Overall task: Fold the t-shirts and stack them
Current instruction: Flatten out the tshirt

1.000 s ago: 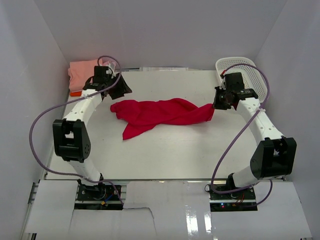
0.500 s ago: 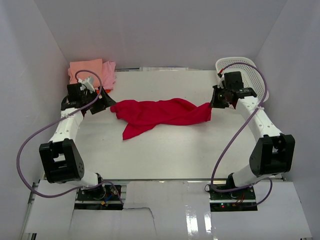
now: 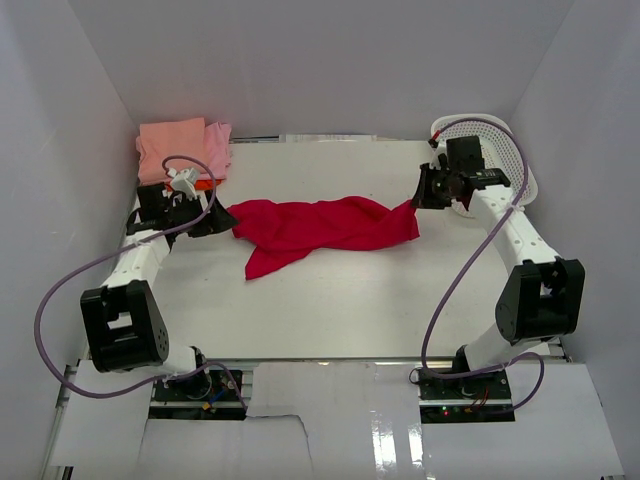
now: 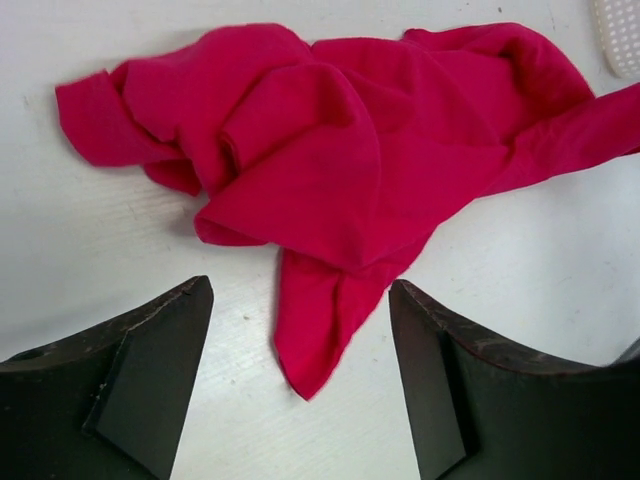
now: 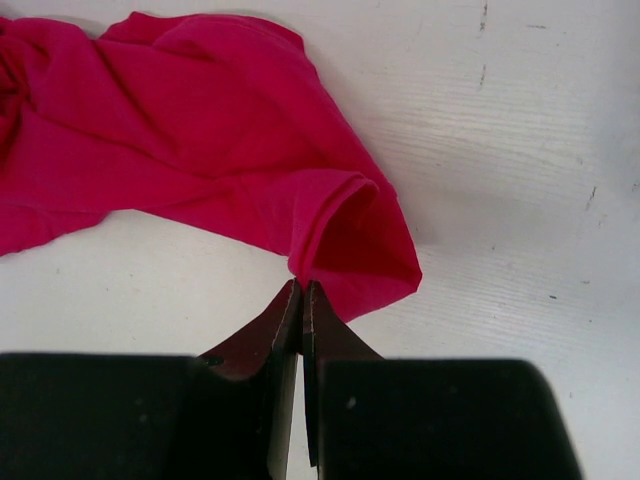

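The crimson-red t-shirt (image 3: 320, 228) lies crumpled across the middle of the table; it also shows in the left wrist view (image 4: 330, 150) and the right wrist view (image 5: 190, 150). My right gripper (image 3: 418, 200) is shut on the shirt's right end, pinching a fold of cloth at its tips (image 5: 301, 285). My left gripper (image 3: 222, 216) is open and empty just left of the shirt's left end, its jaws wide apart (image 4: 300, 385) over the table, with a point of cloth between them. Folded salmon-pink (image 3: 170, 145) and light pink (image 3: 218, 140) shirts lie stacked at the back left, over an orange one (image 3: 203, 184).
A white plastic lattice basket (image 3: 500, 145) stands at the back right, behind my right arm. White walls close in the table on three sides. The near half of the table (image 3: 340, 310) is bare.
My left arm has swung from the back-left stack down to the shirt's left end. My right gripper has pulled the shirt's right end slightly back and left.
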### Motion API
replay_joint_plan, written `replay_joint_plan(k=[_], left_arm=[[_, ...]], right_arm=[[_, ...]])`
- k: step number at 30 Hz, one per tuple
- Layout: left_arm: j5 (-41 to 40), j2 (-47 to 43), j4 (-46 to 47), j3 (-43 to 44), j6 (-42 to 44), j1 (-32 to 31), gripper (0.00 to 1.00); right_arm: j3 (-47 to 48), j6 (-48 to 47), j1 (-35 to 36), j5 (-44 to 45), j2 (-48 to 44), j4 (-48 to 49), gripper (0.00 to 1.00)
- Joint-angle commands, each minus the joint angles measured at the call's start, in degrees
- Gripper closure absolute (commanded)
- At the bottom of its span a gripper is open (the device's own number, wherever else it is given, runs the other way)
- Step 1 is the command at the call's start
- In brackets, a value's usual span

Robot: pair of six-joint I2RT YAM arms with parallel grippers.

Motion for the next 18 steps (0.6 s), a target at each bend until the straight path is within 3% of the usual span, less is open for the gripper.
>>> replay_joint_plan(k=[1, 6, 10, 18], left_arm=[[4.8, 2.0, 6.3, 1.3, 2.6, 0.7, 0.20], [9.2, 6.3, 10.6, -0.1, 4.5, 2.5, 0.18], [15.6, 12.2, 15.7, -2.3, 4.5, 5.0, 0.30], [17.7, 17.4, 20.6, -3.9, 6.0, 6.1, 0.38]], right_arm=[[3.1, -1.3, 0.2, -2.8, 0.8, 2.5, 0.92], [3.4, -0.9, 0.3, -5.3, 1.7, 3.3, 0.92], [4.1, -1.0, 0.2, -5.7, 1.8, 3.3, 0.92], [3.5, -1.3, 0.2, -6.0, 1.3, 3.5, 0.92]])
